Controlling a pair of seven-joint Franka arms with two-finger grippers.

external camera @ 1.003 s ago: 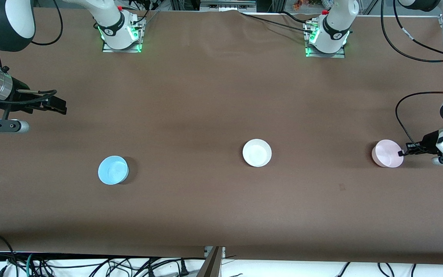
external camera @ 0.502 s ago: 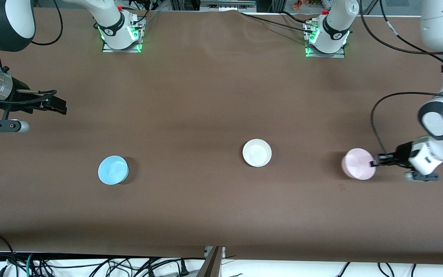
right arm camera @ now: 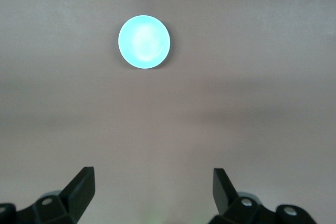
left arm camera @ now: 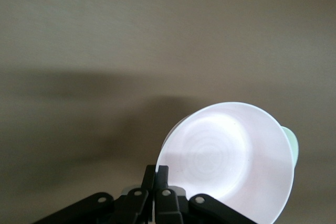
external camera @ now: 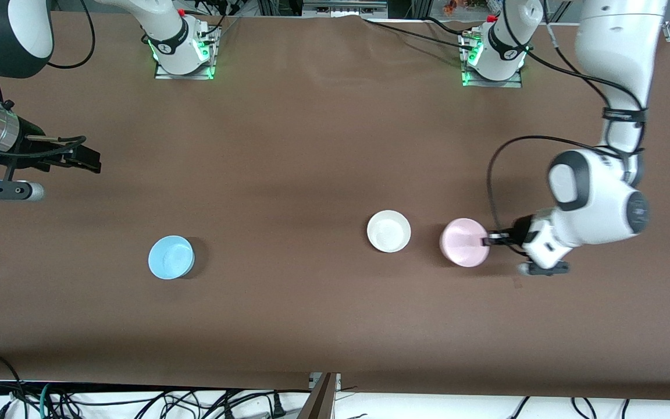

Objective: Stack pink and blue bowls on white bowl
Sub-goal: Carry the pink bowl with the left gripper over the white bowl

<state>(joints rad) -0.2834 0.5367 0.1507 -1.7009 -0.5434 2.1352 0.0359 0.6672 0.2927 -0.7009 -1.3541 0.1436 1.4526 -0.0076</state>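
My left gripper is shut on the rim of the pink bowl and holds it above the table, close beside the white bowl on the side toward the left arm's end. In the left wrist view my left gripper pinches the rim of the pink bowl, which looks pale; a sliver of the white bowl peeks past it. The blue bowl sits toward the right arm's end and shows in the right wrist view. My right gripper is open and empty, waiting at the table's right-arm end.
The arm bases stand along the edge of the brown table farthest from the front camera. Cables hang below the table's near edge.
My left gripper has carried the pink bowl from the left arm's end of the table to just beside the white bowl. The right arm has not moved.
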